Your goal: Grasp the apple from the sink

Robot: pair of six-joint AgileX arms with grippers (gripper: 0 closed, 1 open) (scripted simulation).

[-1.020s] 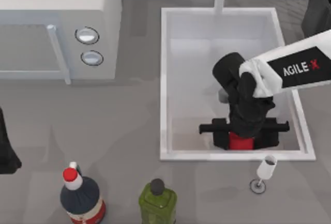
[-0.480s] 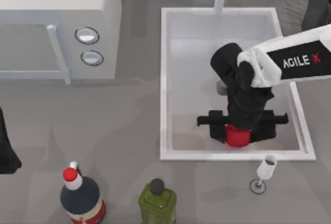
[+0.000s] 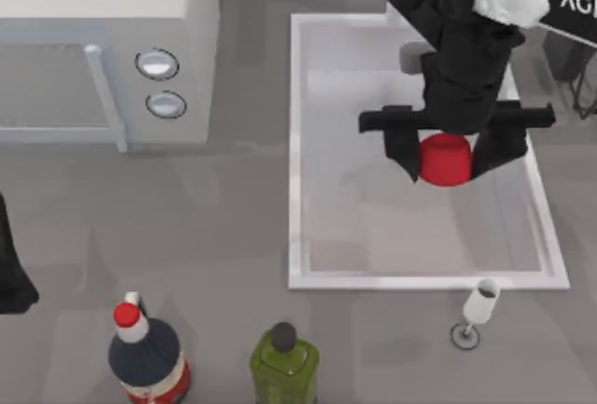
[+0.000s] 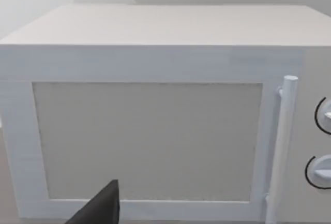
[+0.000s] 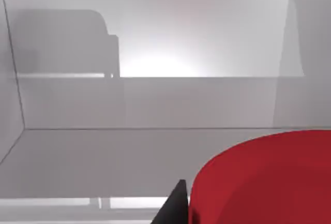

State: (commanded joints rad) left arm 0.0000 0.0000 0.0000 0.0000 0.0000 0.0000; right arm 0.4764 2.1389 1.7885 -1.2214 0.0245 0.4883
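My right jaws (image 3: 446, 154) are clamped on the apple (image 3: 445, 160), which sits between them above the sink (image 3: 296, 143) floor. I judge the grasp done; next I must keep my grip firm. My left arm is parked.

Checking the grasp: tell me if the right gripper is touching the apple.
Touching. In the top view the right gripper has its black fingers pressed against both sides of the apple, no gap showing.
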